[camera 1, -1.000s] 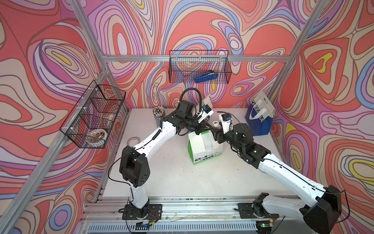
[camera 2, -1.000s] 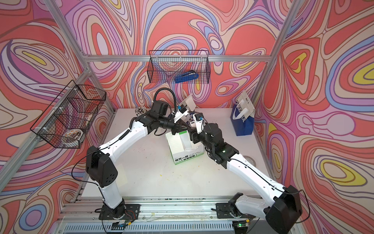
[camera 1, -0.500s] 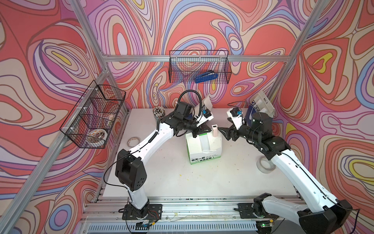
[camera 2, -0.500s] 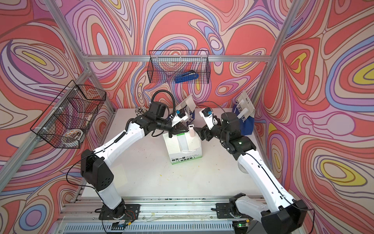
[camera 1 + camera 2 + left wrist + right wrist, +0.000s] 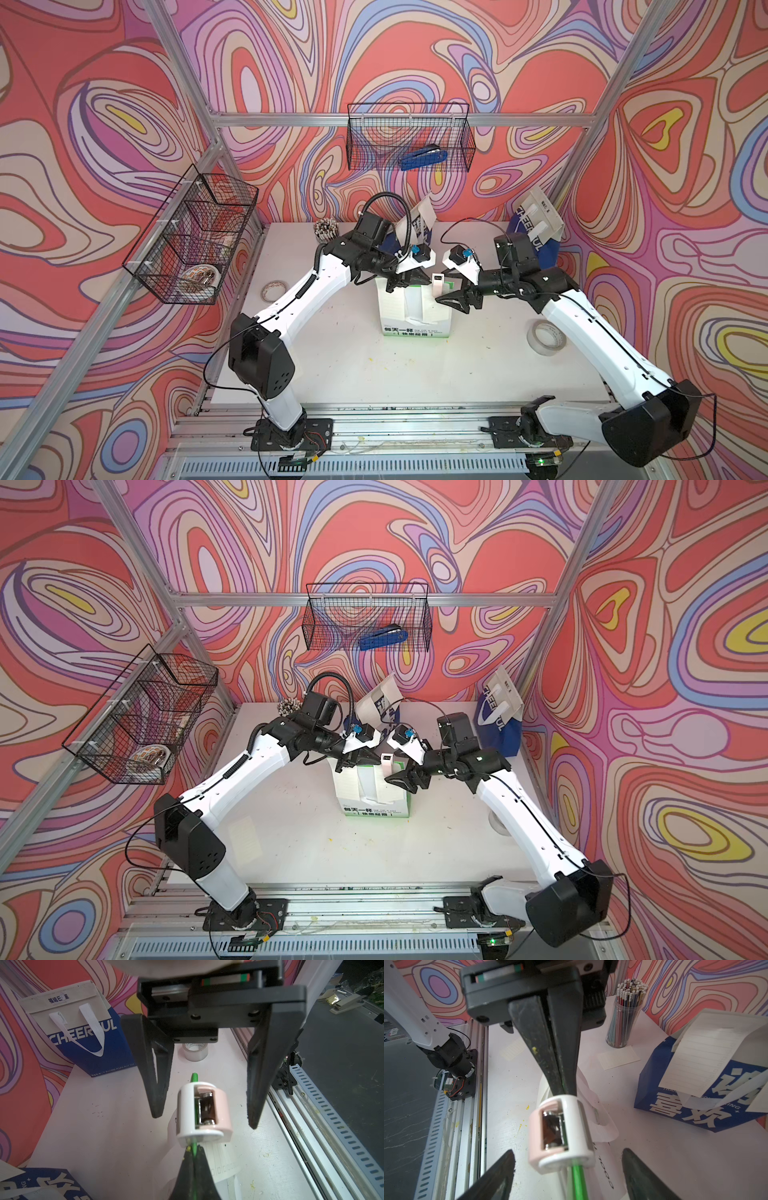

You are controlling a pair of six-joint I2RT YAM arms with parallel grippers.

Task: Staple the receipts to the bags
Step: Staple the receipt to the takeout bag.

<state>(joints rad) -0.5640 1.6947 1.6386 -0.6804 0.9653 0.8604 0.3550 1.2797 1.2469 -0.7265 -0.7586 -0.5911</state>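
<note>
Compared with one second ago, the right gripper (image 5: 204, 1119) has moved toward the front of the table, and it now stands with its jaws spread wide, holding nothing. The left gripper (image 5: 194, 1153) is closed — it pinches the green top edge of the green-and-white paper bag (image 5: 415, 320). This bag stands upright in the middle of the table (image 5: 353, 353), with a white lined receipt slip (image 5: 225, 1164) against its face. A small pink-and-white drum-shaped stapler (image 5: 562, 1136) sits astride this same edge, just beside the left fingertips.

The edge runs straight from the left gripper toward the right one, so the stapler lies directly ahead of the open jaws, with its pink side toward one jaw and its white side toward the other. I judge that the right gripper is the free one — to squeeze the stapler or to take it away.

On the back wall a black wire basket (image 5: 374, 137) holds a blue stapler (image 5: 424, 160). The side wire basket (image 5: 166, 253) holds something round that I cannot name.
</note>
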